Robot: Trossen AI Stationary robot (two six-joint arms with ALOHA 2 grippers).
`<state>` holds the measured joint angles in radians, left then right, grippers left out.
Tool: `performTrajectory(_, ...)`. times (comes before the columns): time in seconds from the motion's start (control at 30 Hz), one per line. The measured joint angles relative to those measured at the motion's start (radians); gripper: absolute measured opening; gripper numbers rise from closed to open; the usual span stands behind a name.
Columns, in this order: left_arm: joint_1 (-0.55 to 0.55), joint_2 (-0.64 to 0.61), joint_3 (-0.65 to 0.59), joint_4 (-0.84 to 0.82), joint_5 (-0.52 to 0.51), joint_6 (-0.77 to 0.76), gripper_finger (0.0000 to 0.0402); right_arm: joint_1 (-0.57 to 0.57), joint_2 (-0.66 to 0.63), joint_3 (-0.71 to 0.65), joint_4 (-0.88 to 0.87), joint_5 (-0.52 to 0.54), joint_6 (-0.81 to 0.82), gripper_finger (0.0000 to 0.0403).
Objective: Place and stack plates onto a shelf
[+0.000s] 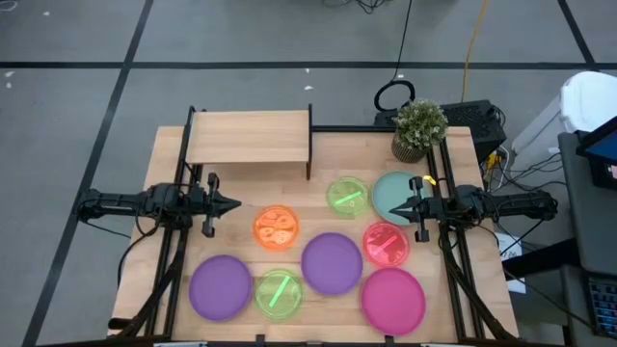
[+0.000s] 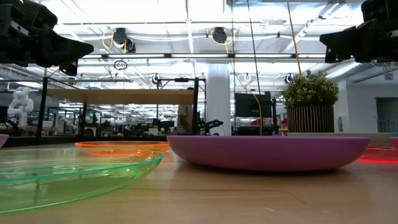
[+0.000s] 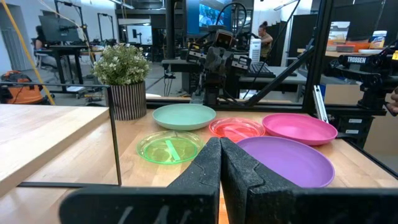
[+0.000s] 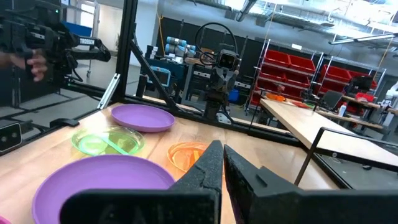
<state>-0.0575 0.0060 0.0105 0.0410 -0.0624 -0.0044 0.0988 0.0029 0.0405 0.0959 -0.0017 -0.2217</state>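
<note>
Several round plates lie flat on the wooden table: an orange one, two translucent green ones, a pale teal one, a red-pink one, two purple ones and a magenta one. The shelf, a light-wood board on black legs, stands at the far left with nothing on it. My left gripper hovers shut at the left, level, pointing toward the orange plate. My right gripper hovers shut above the teal plate's near edge, pointing left.
A potted plant stands at the far right corner, beside the teal plate. Black frame rails run along both table sides. Bare wood lies between the shelf and the orange plate.
</note>
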Motion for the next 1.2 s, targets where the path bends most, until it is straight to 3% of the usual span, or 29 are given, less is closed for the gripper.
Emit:
performTrajectory(0.87, 0.0, 0.0, 0.0, 0.017, 0.0, 0.0, 0.0004, 0.0, 0.0, 0.0, 0.006, 0.0, 0.0, 0.0)
performTrajectory(1.2, 0.0, 0.0, 0.0, 0.016, 0.0, 0.001, 0.0004, 0.0, 0.0, 0.0, 0.016, 0.003, 0.088, 0.0)
